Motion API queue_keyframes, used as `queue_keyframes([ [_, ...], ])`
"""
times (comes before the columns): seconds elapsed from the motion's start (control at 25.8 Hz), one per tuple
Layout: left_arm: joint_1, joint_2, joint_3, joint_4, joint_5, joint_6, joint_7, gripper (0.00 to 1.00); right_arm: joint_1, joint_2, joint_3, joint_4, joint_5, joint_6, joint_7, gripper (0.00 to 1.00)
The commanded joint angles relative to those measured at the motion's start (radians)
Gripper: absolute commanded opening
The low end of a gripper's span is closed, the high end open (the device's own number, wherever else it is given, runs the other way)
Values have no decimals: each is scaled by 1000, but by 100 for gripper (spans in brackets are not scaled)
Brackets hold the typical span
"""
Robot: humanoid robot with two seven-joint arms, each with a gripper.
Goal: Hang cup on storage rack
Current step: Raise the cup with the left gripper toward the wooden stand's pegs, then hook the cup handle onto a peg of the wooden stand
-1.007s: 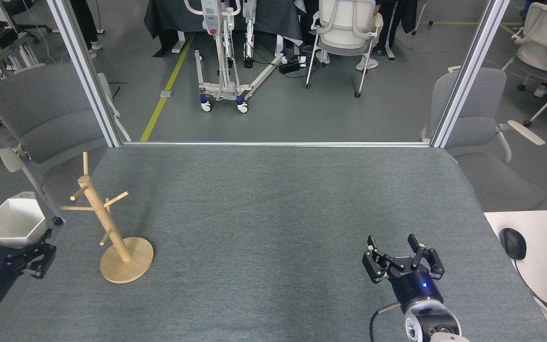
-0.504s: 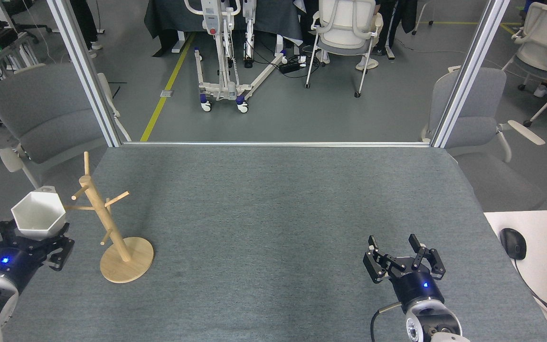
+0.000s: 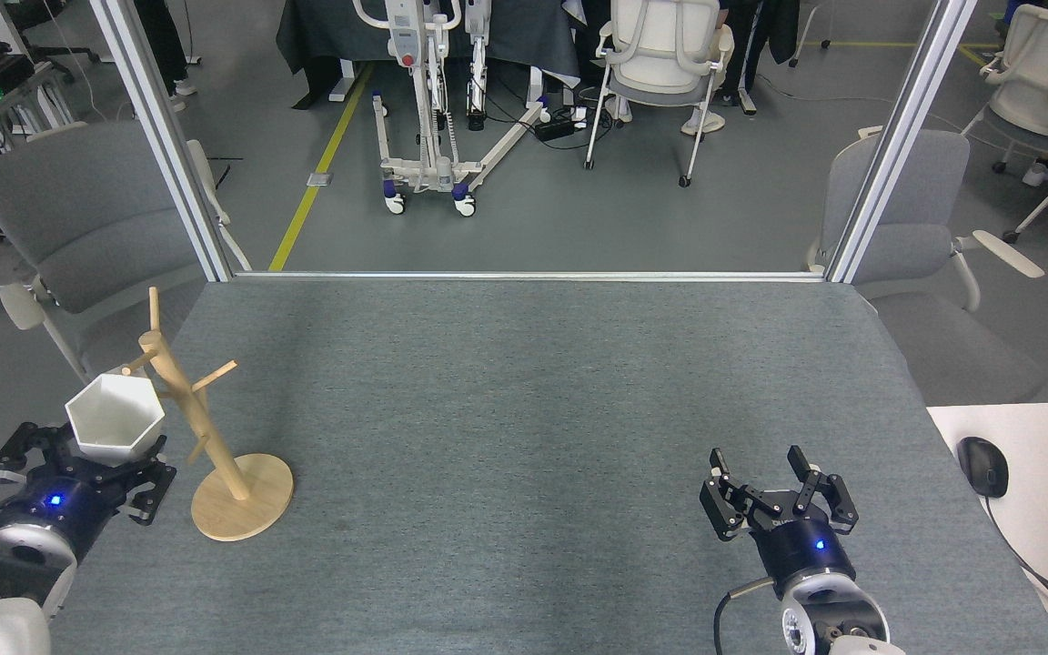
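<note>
The white hexagonal cup (image 3: 115,418) is held mouth-up in my left gripper (image 3: 87,459), which is shut on its lower body. It sits right against the left side of the storage rack (image 3: 187,411), a light wooden post with angled pegs on a round disc base (image 3: 242,497). The cup covers the rack's left-hand peg and its handle is hidden. The rack post leans slightly toward the cup. My right gripper (image 3: 757,467) stands open over the table's front right, holding nothing.
The grey felt table (image 3: 524,400) spreads between the two arms. A grey chair (image 3: 78,227) stands behind the left corner. A white side desk with a mouse (image 3: 983,466) and keyboard lies at the right.
My left gripper has carried the cup rightward, from off the table's left edge to against the rack. The rack's top has tipped slightly left. The right arm has barely moved.
</note>
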Motion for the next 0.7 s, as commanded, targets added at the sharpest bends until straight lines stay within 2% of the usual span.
queue_keyframes([
  [0.0,-3,-1,-2,18,-4,0,0,0,0,2,0,0,0,-1,0,100],
  [0.27,3,-1,-5,30,-2,0,2,0,0,7,0,0,1,-1,0,100],
  [0.31,3,-3,-12,32,-2,0,0,9,1,7,0,0,3,-1,0,100],
  [0.39,5,-3,-29,32,-2,1,0,20,1,7,0,0,3,-1,0,100],
  [0.43,5,-3,-29,32,-2,1,2,38,1,8,0,0,3,-1,0,100],
  [0.46,5,-1,-29,32,-2,6,2,62,1,8,0,0,3,-1,0,100],
  [0.5,5,-3,-29,32,-2,15,5,74,1,10,0,0,3,-1,0,100],
  [0.54,5,-3,-29,32,-2,27,12,79,1,10,0,0,3,-1,0,100],
  [0.58,5,-3,-31,33,0,38,17,90,1,10,0,0,4,-1,0,100],
  [0.62,5,-4,-31,33,0,44,18,96,1,10,0,0,4,-1,0,100],
  [0.66,6,-4,-32,33,1,47,18,97,1,11,0,0,4,1,0,100],
])
